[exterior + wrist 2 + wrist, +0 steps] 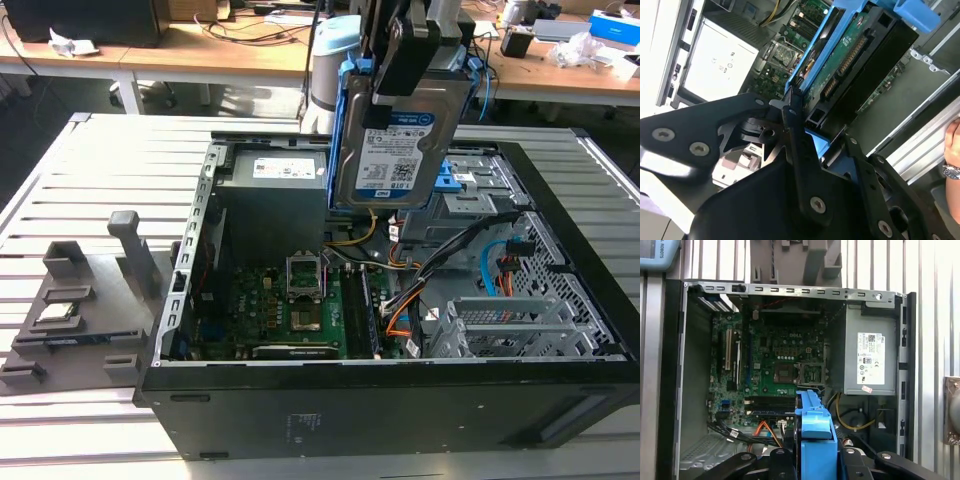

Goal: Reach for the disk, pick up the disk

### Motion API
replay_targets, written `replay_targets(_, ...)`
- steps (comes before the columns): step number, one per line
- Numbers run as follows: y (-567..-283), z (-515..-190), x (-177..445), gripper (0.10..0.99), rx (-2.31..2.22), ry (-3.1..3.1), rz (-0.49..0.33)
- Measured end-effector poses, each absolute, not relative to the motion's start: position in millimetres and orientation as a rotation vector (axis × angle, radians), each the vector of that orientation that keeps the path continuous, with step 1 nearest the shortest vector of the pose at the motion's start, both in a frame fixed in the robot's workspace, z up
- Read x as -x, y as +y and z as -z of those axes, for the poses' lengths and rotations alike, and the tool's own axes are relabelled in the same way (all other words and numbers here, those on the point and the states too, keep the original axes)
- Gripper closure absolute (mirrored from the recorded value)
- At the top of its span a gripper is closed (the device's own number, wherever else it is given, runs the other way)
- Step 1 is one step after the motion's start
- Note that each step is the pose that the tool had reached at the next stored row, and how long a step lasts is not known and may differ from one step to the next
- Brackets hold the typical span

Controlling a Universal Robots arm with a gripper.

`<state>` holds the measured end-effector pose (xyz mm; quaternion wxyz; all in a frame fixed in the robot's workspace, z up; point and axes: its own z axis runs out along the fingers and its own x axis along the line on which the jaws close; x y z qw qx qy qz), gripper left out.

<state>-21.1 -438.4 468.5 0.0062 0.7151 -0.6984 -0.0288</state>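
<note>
The disk (pixel 400 140), a silver hard drive with a white-and-blue label and blue side rails, hangs upright in the air above the open computer case (pixel 300 410). My gripper (pixel 408 62) is shut on its top edge, its black fingers clamped over both faces. The second wrist view shows the disk (pixel 850 55) from its green circuit-board side, with the gripper (pixel 819 131) closed around its near end. Between the black fingers (pixel 781 462) in the first wrist view sticks out the blue rail of the disk (pixel 815 425), high over the motherboard.
Under the disk lie the motherboard (pixel 290 305), the grey power supply (pixel 275 185) and an empty drive bay with a blue bracket (pixel 462 185). A grey fixture (pixel 75 300) stands on the slatted table at the exterior view's left. A person's hand (pixel 952 145) is near the case.
</note>
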Motion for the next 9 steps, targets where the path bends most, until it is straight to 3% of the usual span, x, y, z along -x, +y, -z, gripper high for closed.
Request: replay_targets(9, -459, -468, 21, 0.718, -2.238, -2.186, 0.09)
